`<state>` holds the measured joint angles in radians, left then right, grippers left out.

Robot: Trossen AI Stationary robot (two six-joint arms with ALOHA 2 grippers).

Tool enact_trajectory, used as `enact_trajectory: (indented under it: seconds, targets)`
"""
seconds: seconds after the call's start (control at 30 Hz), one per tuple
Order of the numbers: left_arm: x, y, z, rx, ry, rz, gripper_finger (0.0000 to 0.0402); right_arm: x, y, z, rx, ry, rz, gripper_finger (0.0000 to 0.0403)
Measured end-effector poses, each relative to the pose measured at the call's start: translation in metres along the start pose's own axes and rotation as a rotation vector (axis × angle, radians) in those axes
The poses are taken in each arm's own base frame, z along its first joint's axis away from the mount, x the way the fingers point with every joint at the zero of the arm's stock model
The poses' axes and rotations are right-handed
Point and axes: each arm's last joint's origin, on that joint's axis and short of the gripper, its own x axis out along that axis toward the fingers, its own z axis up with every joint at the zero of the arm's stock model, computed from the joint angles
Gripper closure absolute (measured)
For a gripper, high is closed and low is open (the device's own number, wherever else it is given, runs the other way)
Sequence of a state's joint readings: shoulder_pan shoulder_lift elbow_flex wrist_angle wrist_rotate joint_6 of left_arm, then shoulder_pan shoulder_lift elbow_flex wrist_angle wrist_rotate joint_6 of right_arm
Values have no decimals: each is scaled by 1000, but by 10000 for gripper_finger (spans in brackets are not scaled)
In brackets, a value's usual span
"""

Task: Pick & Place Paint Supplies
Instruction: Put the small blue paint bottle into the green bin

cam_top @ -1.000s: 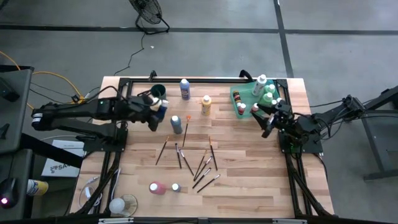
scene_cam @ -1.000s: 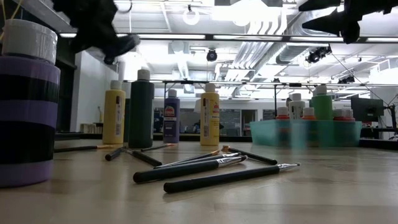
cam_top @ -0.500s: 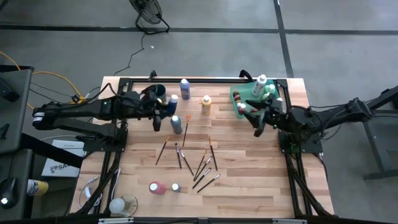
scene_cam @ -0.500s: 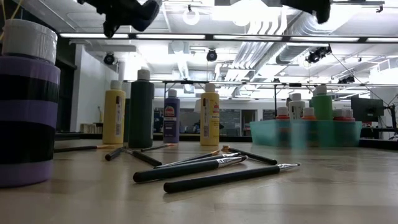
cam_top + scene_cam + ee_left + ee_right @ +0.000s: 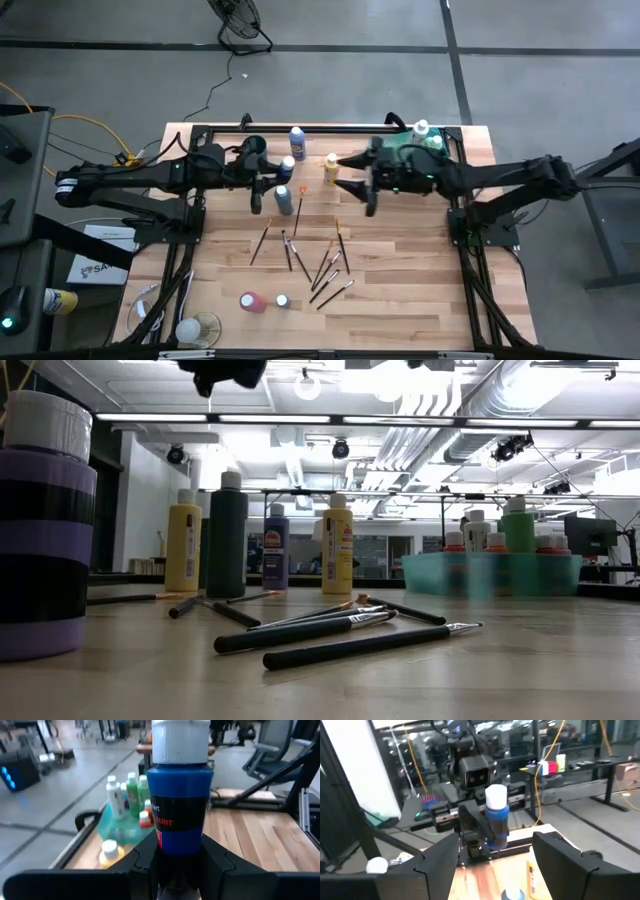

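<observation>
My left gripper (image 5: 278, 177) is shut on a blue paint bottle (image 5: 180, 815) with a white cap, high over the table's far left part. My right gripper (image 5: 346, 174) stands open, level with it and facing it from the right, and the bottle (image 5: 496, 822) shows between its fingers, apart from them. On the table stand another blue bottle (image 5: 297, 141), a yellow one (image 5: 331, 168) and a blue one (image 5: 285, 199). Several paintbrushes (image 5: 318, 262) lie flat in the middle. A pink bottle (image 5: 250, 302) stands upright near the front. My left gripper pinches the blue bottle's lower body (image 5: 179, 851) between its two fingers (image 5: 142, 860). The fingers come in level from the table's left side. The bottle stands upright in the hold, white cap (image 5: 180, 740) up, lifted clear of the table.
The green tray (image 5: 398, 160) holding several bottles stands at the far right, under my right arm. A dark round cup (image 5: 254, 147) sits at the far left beside my left arm. In the low view, a large purple-banded bottle (image 5: 45, 530) stands close at the near left.
My right gripper has swung from beside the green tray toward the table's left, rising, until it faces the held bottle. My left gripper has risen a little and rolled, bringing the blue bottle from tilted to upright.
</observation>
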<state>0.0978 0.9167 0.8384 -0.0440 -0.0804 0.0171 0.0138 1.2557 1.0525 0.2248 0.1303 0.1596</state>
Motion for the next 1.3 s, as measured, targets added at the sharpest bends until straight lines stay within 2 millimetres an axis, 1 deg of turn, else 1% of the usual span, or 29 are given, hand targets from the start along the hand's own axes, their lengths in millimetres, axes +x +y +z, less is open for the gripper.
enact_trajectory:
  seconds: [0.1, 0.27, 0.4, 0.53, 0.7, 0.87, 0.97, 1.3]
  targets:
    - [2, 0, -1, 6, 11, -10, 315, 23, -3, 2, -8, 15, 6, 156]
    - [3, -1, -2, 14, 12, -24, 315, 54, -10, 10, -9, 13, 19, 156]
    - [3, -1, -2, 14, 13, -24, 315, 77, -13, 5, -9, 35, 35, 156]
    - [3, -1, -2, 14, 14, -24, 315, 93, -12, -1, -6, 56, 61, 156]
    - [3, -1, -3, 14, 23, -24, 315, 102, -11, 0, 0, 48, 68, 156]
    - [3, -1, -3, 18, 22, -24, 315, 102, -11, 4, 2, 13, 58, 164]
    - [3, -1, -3, 34, 22, -25, 315, 103, -11, 3, 2, 16, 46, 181]
    - [3, -1, -3, 33, 21, -25, 315, 104, -12, 1, -1, 21, 30, 257]
